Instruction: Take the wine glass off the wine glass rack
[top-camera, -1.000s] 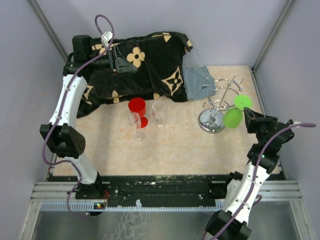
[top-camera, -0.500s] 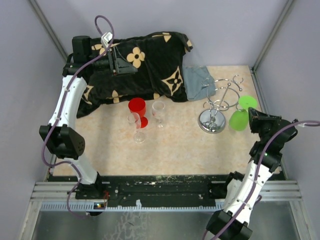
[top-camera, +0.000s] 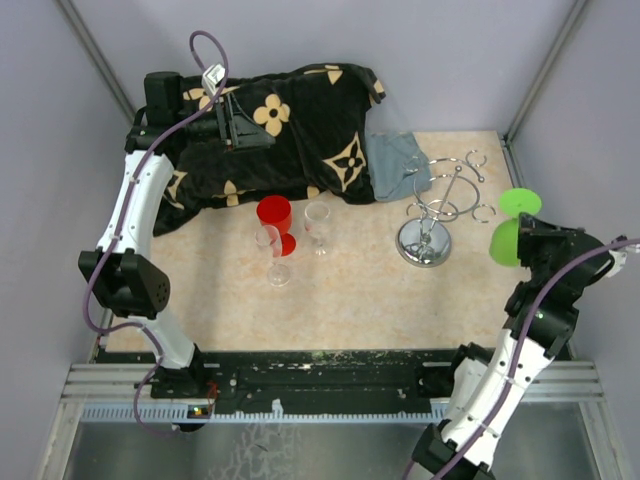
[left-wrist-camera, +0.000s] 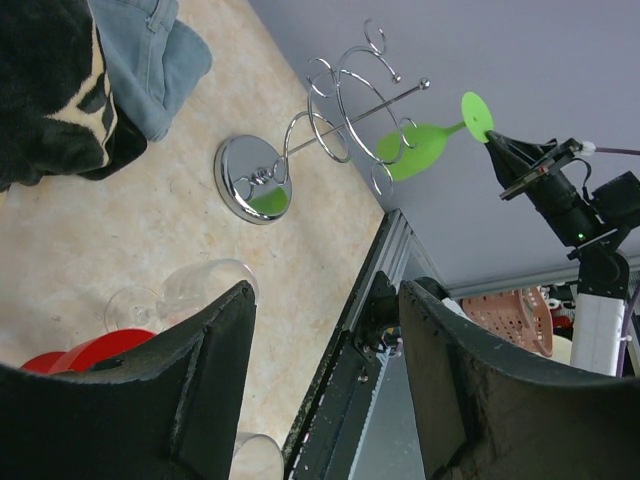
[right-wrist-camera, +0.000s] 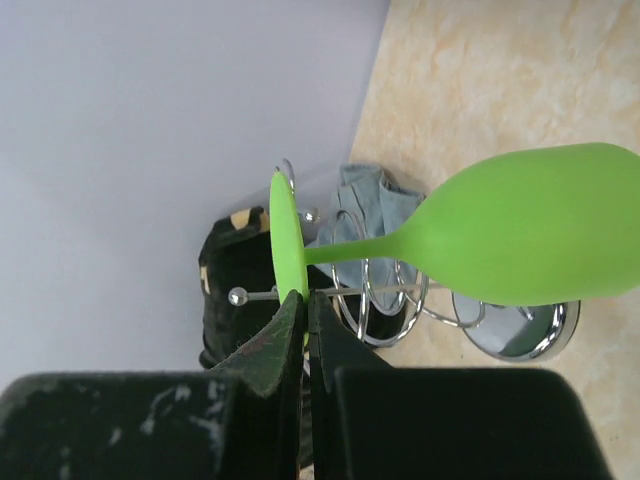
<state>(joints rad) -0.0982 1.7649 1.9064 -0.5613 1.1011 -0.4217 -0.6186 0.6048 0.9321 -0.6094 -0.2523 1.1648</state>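
A green wine glass (right-wrist-camera: 530, 235) pinched by its foot in the right gripper (right-wrist-camera: 305, 305), at the right edge of the tabletop (top-camera: 350, 290).
It is apart from the rack (top-camera: 430, 215); the left gripper (left-wrist-camera: 325, 390) is spread.

Bright, even, diffuse light in all three views; shadows on the beige mottled tabletop (top-camera: 350, 290) are faint and soft-edged. Ahead of the left gripper (left-wrist-camera: 325, 300), the shiny silver wire wine glass rack (left-wrist-camera: 250, 180) shows small glints, its mirror base reflecting green. The lime-green wine glass (right-wrist-camera: 520, 238) pinched in the right gripper (right-wrist-camera: 305, 305) is sharp and evenly lit. Both grippers' own fingers, nearest the lenses, appear dark and slightly blurred.
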